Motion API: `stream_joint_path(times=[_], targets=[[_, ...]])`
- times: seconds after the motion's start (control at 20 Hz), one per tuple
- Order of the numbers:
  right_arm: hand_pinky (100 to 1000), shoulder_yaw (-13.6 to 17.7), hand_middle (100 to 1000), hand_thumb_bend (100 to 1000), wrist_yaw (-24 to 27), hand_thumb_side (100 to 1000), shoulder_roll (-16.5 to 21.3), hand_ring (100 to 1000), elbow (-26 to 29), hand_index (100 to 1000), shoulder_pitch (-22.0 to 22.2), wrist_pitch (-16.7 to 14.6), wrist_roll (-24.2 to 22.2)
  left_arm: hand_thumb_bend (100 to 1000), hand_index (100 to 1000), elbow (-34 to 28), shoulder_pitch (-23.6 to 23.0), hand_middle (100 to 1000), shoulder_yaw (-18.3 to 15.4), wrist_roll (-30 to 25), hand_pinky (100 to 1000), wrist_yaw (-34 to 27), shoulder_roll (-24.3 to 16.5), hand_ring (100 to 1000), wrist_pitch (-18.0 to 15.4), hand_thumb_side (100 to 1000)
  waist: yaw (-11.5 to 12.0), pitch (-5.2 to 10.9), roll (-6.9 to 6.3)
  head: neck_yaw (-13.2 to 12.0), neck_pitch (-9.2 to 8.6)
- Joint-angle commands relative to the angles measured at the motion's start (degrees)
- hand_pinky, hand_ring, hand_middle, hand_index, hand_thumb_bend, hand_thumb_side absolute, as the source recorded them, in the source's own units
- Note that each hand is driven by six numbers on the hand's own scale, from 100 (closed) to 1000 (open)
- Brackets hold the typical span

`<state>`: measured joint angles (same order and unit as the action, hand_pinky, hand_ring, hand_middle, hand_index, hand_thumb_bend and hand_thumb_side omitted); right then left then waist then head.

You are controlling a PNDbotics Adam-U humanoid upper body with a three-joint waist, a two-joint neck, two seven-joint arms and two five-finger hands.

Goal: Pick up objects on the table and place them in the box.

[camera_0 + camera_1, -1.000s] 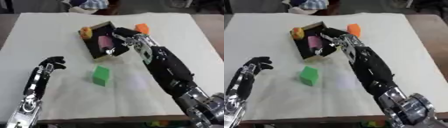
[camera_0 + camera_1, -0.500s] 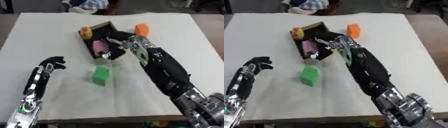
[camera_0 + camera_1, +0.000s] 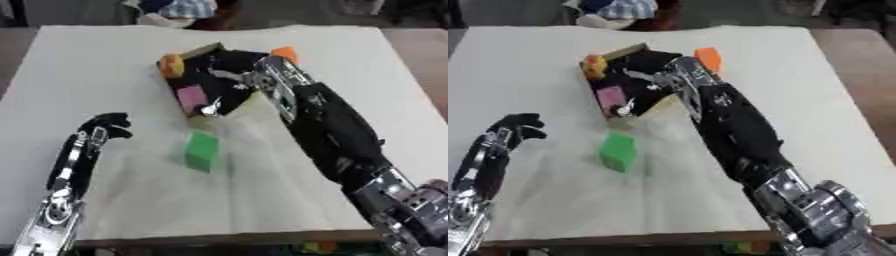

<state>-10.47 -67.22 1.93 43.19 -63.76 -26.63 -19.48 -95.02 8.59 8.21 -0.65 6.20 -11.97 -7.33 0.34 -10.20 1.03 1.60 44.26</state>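
A black box with tan walls (image 3: 206, 50) sits at the table's far middle. Inside it lies a pink block (image 3: 190, 95), and a yellow-orange object (image 3: 171, 64) rests at its left corner. My right hand (image 3: 229, 76) hangs over the box with its fingers spread and nothing between them; one silver fingertip (image 3: 210, 107) reaches the near wall. An orange block (image 3: 707, 56) lies just right of the box, behind my right forearm. A green block (image 3: 202, 151) stands on the table nearer me. My left hand (image 3: 103, 126) idles at the left with relaxed fingers, holding nothing.
The white table (image 3: 105, 60) has its front edge (image 3: 219, 239) near the bottom. Cloth and other items (image 3: 179, 9) lie beyond the far edge. My right forearm (image 3: 328, 125) crosses the table's right half diagonally.
My right hand has reached farther left over the box. The pink block now lies lower and more to the left inside the box. The left hand has not moved.
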Motion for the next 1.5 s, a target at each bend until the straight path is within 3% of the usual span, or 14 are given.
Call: stream_joint_path(times=[0.05,0.35,0.65,1.15,1.5], targets=[[860,2.66,909,301,1.4,640,2.71,868,1.12,992,-2.46,3.15,1.17,100,753,-0.74,0.68,620,-0.16,0.03,768,-0.03,-0.3,609,-0.13,963,0.02,1.55,-0.33,0.11,-0.14],[863,9.25,926,240,2.0,641,5.01,875,-4.56,990,-3.83,12.71,4.32,100,753,-0.77,0.73,620,-0.18,0.01,768,-0.05,-0.27,609,-0.15,964,0.07,1.38,-0.4,0.79,-0.14],[878,12.95,946,228,-0.48,627,6.42,907,-9.0,992,-4.11,19.83,8.51,100,753,-0.71,0.7,620,-0.14,-0.04,768,-0.07,-0.28,609,-0.15,965,0.08,1.27,-0.36,1.06,-0.14],[903,15.16,959,254,-6.5,649,6.59,962,-14.44,995,-3.1,30.33,15.98,100,753,-0.72,0.71,619,-0.05,-0.13,768,-0.15,-0.25,608,-0.13,965,0.05,1.29,-0.67,1.43,-0.14],[877,15.87,946,228,-7.21,659,6.11,939,-16.28,985,-2.63,33.58,17.37,100,753,-0.74,0.75,619,0.04,-0.22,768,-0.2,-0.19,608,-0.12,966,0.51,1.13,-0.73,1.65,-0.14]])
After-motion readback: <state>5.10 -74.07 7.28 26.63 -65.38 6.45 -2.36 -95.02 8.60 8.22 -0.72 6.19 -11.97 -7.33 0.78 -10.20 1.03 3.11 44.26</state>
